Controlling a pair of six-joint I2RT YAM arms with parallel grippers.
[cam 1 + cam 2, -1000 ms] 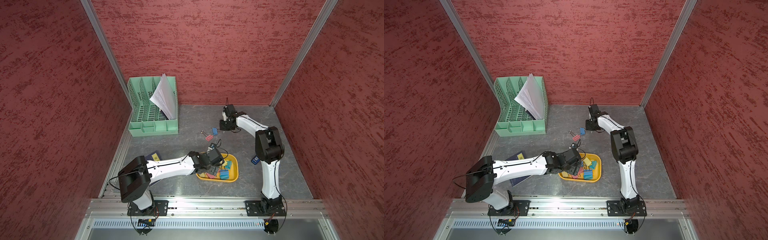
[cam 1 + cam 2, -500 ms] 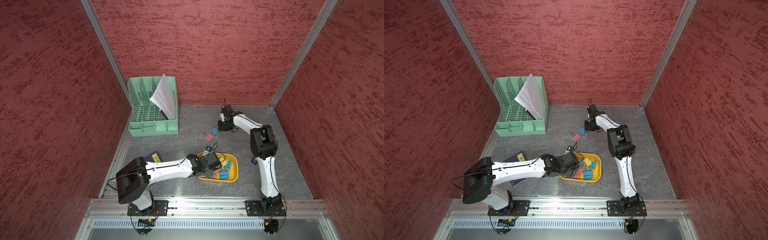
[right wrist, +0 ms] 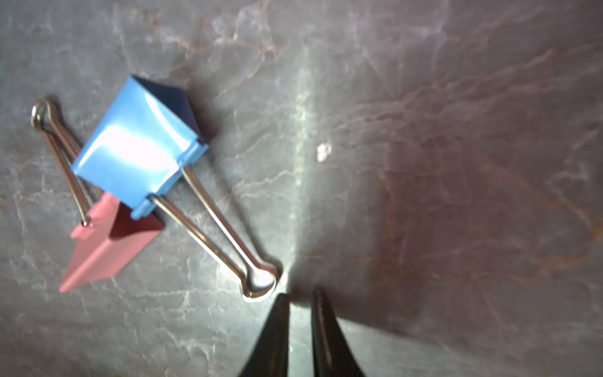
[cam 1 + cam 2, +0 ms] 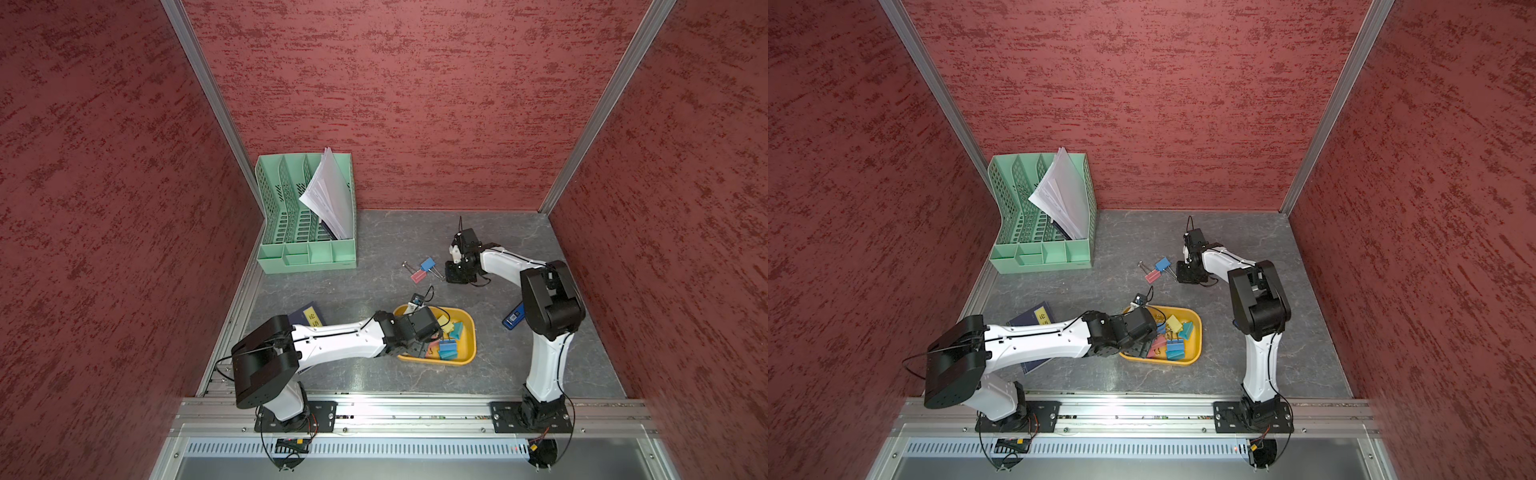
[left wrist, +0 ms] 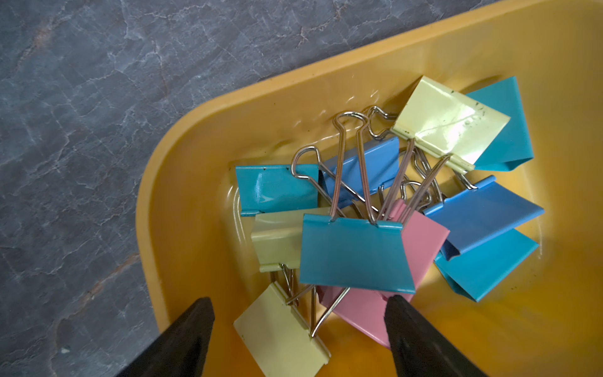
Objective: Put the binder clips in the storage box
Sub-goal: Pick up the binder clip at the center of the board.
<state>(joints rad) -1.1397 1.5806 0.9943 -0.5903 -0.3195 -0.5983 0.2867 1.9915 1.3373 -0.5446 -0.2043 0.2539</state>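
The storage box (image 4: 469,332) (image 4: 1198,332) is a shallow yellow-orange tub near the table's front. Several binder clips (image 4: 449,347) (image 5: 355,251), teal, blue, yellow and pink, lie piled inside it. My left gripper (image 5: 300,300) (image 4: 422,348) hangs open low over the box's left end, with nothing between its fingers. A blue clip (image 3: 137,153) (image 4: 427,264) and a pink clip (image 3: 104,251) (image 4: 417,276) lie touching on the table farther back. My right gripper (image 3: 301,293) (image 4: 453,276) is at the table beside the blue clip's wire handle, jaws a narrow gap apart, empty.
A mint green file organizer (image 4: 307,249) with papers stands at the back left. A dark blue book (image 4: 309,318) lies under the left arm. A blue stapler (image 4: 514,316) lies by the right arm's elbow. Red walls close three sides.
My left gripper has come down and slightly toward the front over the box, staying open. My right gripper's jaws have parted a little beside the blue clip's handle.
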